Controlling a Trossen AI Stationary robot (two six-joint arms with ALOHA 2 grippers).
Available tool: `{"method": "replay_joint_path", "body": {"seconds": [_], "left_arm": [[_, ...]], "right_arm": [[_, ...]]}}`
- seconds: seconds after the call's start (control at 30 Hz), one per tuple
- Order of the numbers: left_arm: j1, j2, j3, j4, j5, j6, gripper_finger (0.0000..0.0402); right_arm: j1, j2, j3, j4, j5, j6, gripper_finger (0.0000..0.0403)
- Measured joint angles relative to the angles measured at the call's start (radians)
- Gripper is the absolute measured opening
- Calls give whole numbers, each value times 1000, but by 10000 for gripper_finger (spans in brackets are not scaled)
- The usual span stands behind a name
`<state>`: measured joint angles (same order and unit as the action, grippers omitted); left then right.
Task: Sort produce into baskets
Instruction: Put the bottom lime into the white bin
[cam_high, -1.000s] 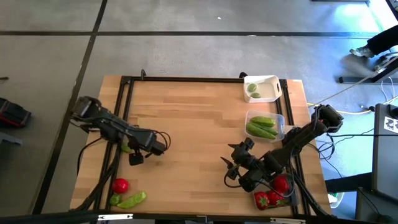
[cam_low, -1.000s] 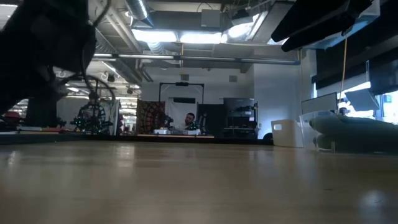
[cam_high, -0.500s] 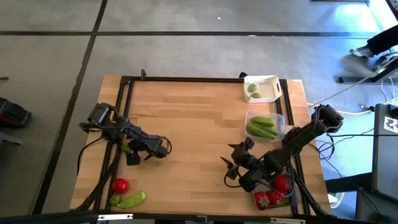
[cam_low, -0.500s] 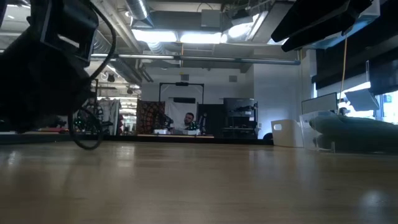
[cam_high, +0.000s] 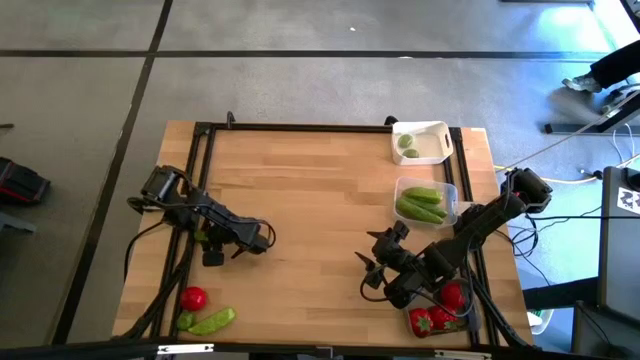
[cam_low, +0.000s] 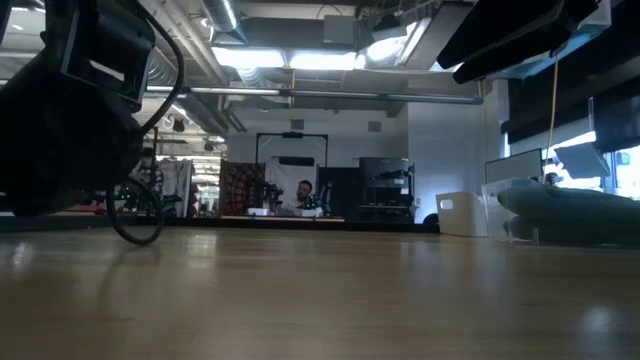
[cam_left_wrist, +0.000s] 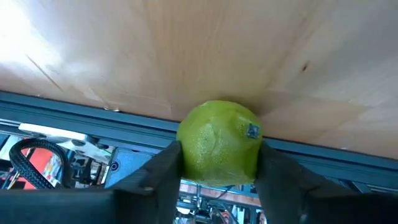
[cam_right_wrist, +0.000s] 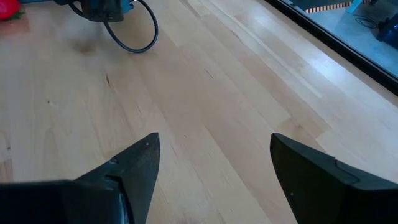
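Your left gripper (cam_high: 203, 240) sits near the table's (cam_high: 310, 190) 9 o'clock edge, fingers (cam_left_wrist: 158, 180) clamped on a round green lime (cam_left_wrist: 219, 142). Your right gripper (cam_right_wrist: 211, 168) waits toward 4 o'clock, fingers spread apart over bare wood. At 7 o'clock lie a red tomato (cam_high: 193, 298) and a green pod (cam_high: 212, 321) — touching or not, you cannot tell. White basket (cam_high: 421, 142) at 1 o'clock, clear basket (cam_high: 426, 201) of pods at 3 — dark basket (cam_high: 440, 320) at 5.
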<state>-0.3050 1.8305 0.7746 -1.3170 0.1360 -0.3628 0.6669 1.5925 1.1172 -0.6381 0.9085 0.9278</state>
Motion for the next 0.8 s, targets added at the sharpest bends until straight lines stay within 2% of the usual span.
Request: {"method": "replay_joint_path", "body": {"seconds": [0.13,0.33,0.7,0.8], "left_arm": [[-1,-15,3,0,1,3,143],[-3,-84,50,-3,-25,-26,153],[-6,-245,210,8,-166,-100,155],[-10,-298,242,65,-207,-112,157]], "right_arm": [[0,0,0,0,-23,-19,285],[0,0,0,14,-64,-19,285],[-2,0,1,70,-74,-45,285],[-3,0,1,72,-73,-45,285]]}}
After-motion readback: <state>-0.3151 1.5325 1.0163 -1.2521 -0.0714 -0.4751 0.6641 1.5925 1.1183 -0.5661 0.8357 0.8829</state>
